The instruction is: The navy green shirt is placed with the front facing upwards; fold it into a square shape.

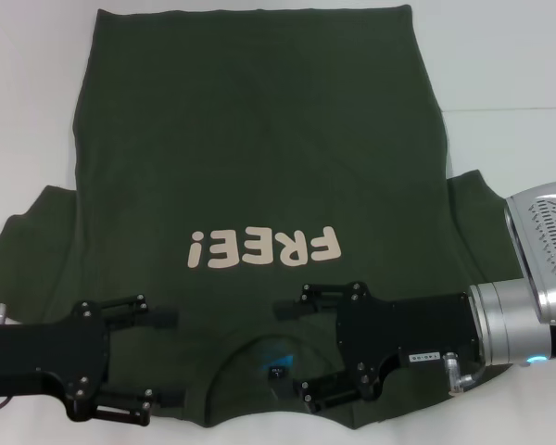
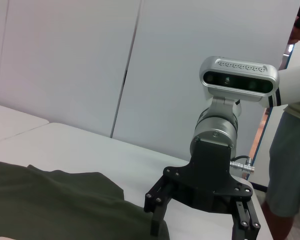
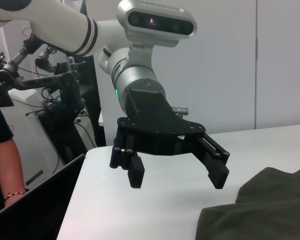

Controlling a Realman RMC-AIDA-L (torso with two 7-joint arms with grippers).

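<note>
Head view shows the dark olive-green cotton T-shirt (image 1: 250, 176) spread flat, front up, on the white table (image 1: 510, 83), collar at the near edge and hem at the far edge; I judge this layout lets both arms reach the shoulders first. My left gripper (image 1: 157, 360) sits over the near left shoulder, jaws spread. My right gripper (image 1: 301, 348) reaches in horizontally from the right beside the collar, jaws spread, nothing pinched. Folding is not yet started.
</note>
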